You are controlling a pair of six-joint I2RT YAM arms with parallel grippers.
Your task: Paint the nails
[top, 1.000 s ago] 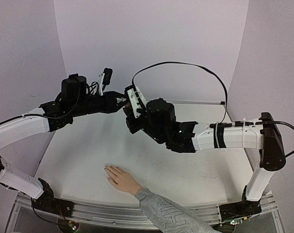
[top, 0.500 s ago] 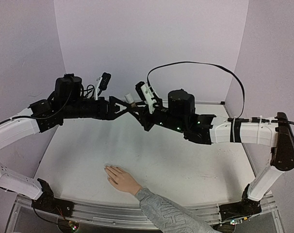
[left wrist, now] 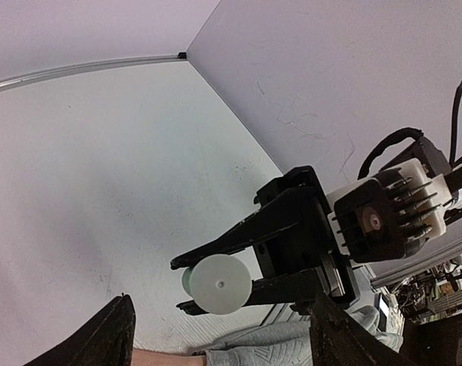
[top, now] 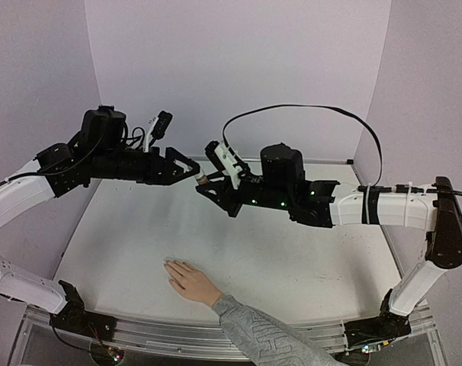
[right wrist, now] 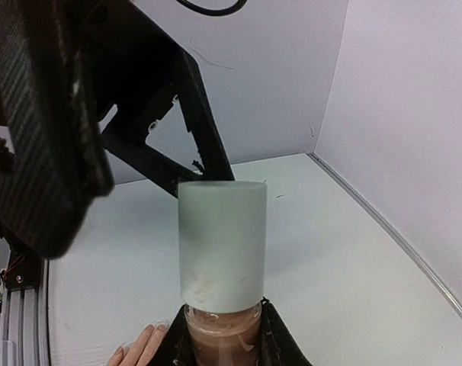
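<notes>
A light-skinned hand (top: 190,281) in a grey patterned sleeve lies flat near the table's front edge, its nails (top: 170,266) pointing left. The nails (right wrist: 162,325) also show low in the right wrist view. My right gripper (top: 209,185) is shut on a small bottle (top: 203,179) of brownish polish (right wrist: 223,339) with a pale white-green cap (right wrist: 221,240), held in the air above the table's middle. My left gripper (top: 193,172) stands open just left of the cap, apart from it. The left wrist view looks at the cap's round end (left wrist: 219,284) between my open fingers (left wrist: 109,335).
White table (top: 292,259) with lilac walls behind and at both sides. The right arm's black cable (top: 307,108) loops overhead. The grey sleeve (top: 269,339) crosses the front rail (top: 147,329).
My left gripper has opened off the bottle's cap and drawn back left. The right arm has swung the bottle over and now holds it a little lower. The hand has not moved.
</notes>
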